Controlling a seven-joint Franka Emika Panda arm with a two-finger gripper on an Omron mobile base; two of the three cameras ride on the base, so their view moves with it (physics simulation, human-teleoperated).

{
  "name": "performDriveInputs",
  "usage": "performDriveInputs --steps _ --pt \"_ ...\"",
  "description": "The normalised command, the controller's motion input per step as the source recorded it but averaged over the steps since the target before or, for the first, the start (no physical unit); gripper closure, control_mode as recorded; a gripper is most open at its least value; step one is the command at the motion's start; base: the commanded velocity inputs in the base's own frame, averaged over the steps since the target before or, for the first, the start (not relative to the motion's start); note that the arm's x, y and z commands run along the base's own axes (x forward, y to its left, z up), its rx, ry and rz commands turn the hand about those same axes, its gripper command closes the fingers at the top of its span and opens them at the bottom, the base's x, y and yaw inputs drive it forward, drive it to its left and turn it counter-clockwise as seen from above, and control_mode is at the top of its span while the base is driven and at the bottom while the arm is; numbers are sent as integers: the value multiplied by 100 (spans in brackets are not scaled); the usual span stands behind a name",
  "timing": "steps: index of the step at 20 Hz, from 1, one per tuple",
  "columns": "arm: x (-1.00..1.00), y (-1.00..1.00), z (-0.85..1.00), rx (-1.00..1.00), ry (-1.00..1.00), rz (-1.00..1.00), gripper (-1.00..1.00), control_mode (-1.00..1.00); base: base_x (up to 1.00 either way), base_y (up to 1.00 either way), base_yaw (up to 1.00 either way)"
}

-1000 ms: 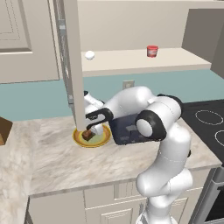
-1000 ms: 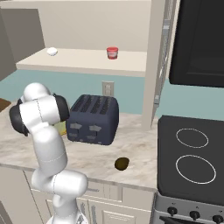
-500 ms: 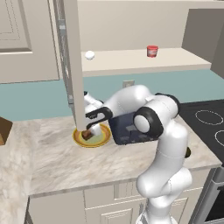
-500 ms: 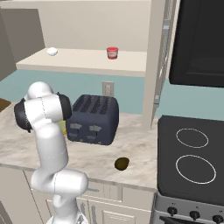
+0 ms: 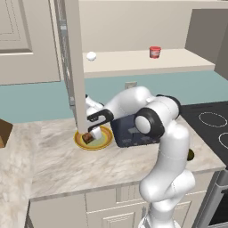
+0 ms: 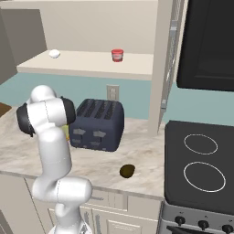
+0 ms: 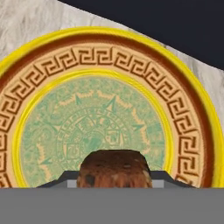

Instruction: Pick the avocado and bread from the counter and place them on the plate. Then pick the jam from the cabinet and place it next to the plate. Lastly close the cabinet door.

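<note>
My gripper (image 5: 92,132) is shut on the bread (image 5: 87,137), a small brown block held low over the plate (image 5: 101,143), which has a yellow rim and a pale green centre. In the hand view the bread (image 7: 114,166) sits between my finger tips above the plate's patterned centre. Whether the bread touches the plate I cannot tell. The avocado (image 6: 127,171) lies on the counter (image 6: 137,151) in front of the toaster. The red jam (image 5: 154,51) stands on the pale shelf of the cabinet, whose door (image 5: 73,67) hangs open above the plate.
A dark toaster (image 5: 129,133) stands just right of the plate, close behind my arm. A white ball (image 5: 91,56) rests on the shelf left of the jam. The stove (image 6: 201,160) borders the counter on the right. A brown box (image 5: 3,132) sits at the far left.
My arm has shifted very slightly. The bread stays in my grip over the plate.
</note>
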Motion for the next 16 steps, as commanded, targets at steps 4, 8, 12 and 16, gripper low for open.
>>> performDriveInputs --steps 4,8,12,16 --pt "9 12 -22 0 0 -3 -100 -100 0 0 0" --pt "6 16 -1 0 -1 -3 -100 -100 0 0 0" --pt "0 0 4 0 -10 -2 -100 -100 0 0 0" --pt "0 0 26 0 -8 -2 -100 -100 0 0 0"
